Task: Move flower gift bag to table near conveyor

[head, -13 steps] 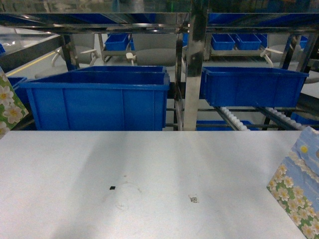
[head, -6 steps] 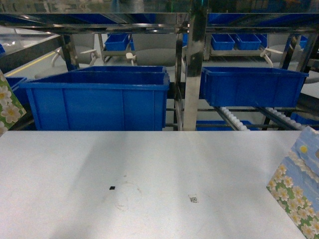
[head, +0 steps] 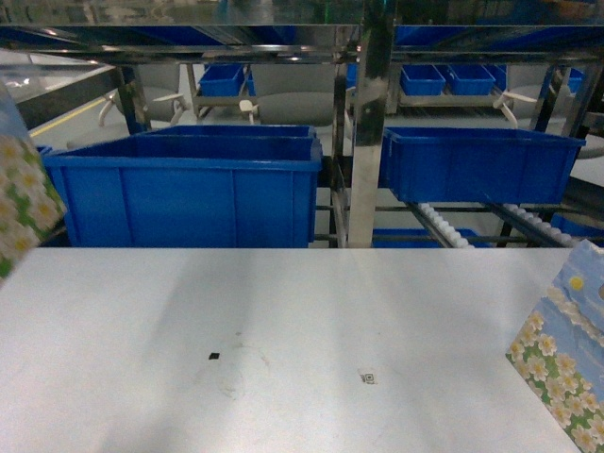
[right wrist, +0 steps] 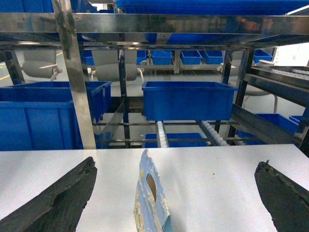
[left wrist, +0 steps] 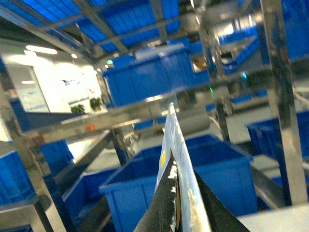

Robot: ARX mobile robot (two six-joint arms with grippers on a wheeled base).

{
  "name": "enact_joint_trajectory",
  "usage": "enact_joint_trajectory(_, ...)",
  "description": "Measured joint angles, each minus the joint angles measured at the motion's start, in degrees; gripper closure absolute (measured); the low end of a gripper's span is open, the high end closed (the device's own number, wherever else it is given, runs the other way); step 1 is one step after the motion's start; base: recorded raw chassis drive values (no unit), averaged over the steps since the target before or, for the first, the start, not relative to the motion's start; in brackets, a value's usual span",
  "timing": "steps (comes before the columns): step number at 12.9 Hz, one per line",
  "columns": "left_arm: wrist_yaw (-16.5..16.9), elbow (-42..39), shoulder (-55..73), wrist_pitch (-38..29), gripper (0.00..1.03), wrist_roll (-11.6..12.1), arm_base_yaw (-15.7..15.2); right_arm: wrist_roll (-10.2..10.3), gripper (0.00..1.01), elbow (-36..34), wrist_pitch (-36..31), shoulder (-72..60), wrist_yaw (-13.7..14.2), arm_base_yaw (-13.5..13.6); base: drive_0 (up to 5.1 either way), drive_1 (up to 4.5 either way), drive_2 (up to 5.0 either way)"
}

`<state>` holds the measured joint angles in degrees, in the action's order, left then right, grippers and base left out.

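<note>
At the left edge of the head view hangs a flower gift bag (head: 26, 193) with white daisies on green, held up off the table (head: 283, 321). In the left wrist view my left gripper (left wrist: 179, 193) is shut on that bag's pale blue top edge (left wrist: 170, 130). A second flowered bag (head: 564, 363) stands on the table at the right. The right wrist view shows its blue top with a handle hole (right wrist: 150, 193) between the fingers of my right gripper (right wrist: 175, 165), which is open and not touching it. The steel conveyor (head: 442, 225) with white rollers runs behind the table.
A large blue bin (head: 189, 189) sits on the rack behind the table's far edge, with another blue bin (head: 477, 162) to its right. A shiny steel upright (head: 363, 132) stands between them. More small blue bins sit far back.
The left bag has moved up and inward from the left edge, showing more of itself in the head view. The right bag has not moved.
</note>
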<state>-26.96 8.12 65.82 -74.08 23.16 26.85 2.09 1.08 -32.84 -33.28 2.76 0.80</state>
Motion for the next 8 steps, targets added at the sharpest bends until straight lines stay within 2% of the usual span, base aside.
enact_joint_trajectory(1,-1.33,1.46,9.33,1.03,1.01,-0.04,1.42,0.00,0.03,0.00,0.00,0.00,0.00,0.00,0.0,0.00,0.0)
enact_joint_trajectory(2,-1.84,3.08,16.11,1.16,1.01,-1.33,1.49,0.00,0.03,0.00,0.00,0.00,0.00,0.00,0.0,0.00,0.0)
enact_joint_trajectory(6,-3.10,8.85,27.30,0.70,1.01,-2.36,0.52,0.00,0.03,0.02,0.00,0.00,0.00,0.00,0.0,0.00,0.0)
enact_joint_trajectory(8,-2.80,12.94,33.27,0.72,1.01,-3.72,-0.76,0.00,0.03,0.00,-0.02,0.00,0.00,0.00,0.0,0.00,0.0)
